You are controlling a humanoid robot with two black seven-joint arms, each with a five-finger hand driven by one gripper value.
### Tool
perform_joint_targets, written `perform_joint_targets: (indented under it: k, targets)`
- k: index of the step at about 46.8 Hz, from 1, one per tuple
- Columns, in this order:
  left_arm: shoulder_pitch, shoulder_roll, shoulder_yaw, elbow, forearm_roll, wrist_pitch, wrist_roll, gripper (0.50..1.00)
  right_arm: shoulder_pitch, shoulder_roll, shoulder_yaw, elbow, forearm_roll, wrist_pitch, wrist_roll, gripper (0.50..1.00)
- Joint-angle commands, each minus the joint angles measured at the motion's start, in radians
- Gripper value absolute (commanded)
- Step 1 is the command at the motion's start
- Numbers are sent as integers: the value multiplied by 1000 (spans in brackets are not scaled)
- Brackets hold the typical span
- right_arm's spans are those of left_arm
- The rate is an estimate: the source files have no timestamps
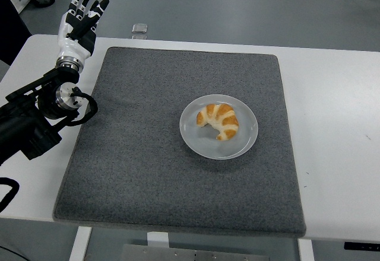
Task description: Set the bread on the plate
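Head view: bread lies on plate; left robot hand spread wide, empty

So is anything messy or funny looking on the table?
Nothing stands out. The croissant lies whole on the plate, near its middle, with no crumbs visible around it. The plate sits flat on the grey mat. The left hand is raised at the table's far left, fingers spread and empty.

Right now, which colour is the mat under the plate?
Dark grey mat, clearest in the head view.
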Motion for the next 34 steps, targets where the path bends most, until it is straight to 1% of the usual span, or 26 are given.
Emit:
perform_joint_targets:
  k: [1,8,12,19,24,34]
  targets:
    - [-7,-15,-2,35,0,1,0,994,2,0,-1,2,2,5,0,952]
    - [-8,-66,-7,78,0,3,0,994,2,0,-1,0,0,2,0,954]
    - [-4,-89,-39,81,0,3,0,994,2,0,0,0,2,0,0,952]
    - [-5,-95,-91,85,0,6,-2,994,0,0,-3,0,8,5,0,952]
    - [-11,-125,-96,116,3,59,-2,994,-1,0,-4,3,3,9,0,952]
    - [-10,-133,-94,130,8,64,-2,994,-5,0,-1,5,8,9,0,952]
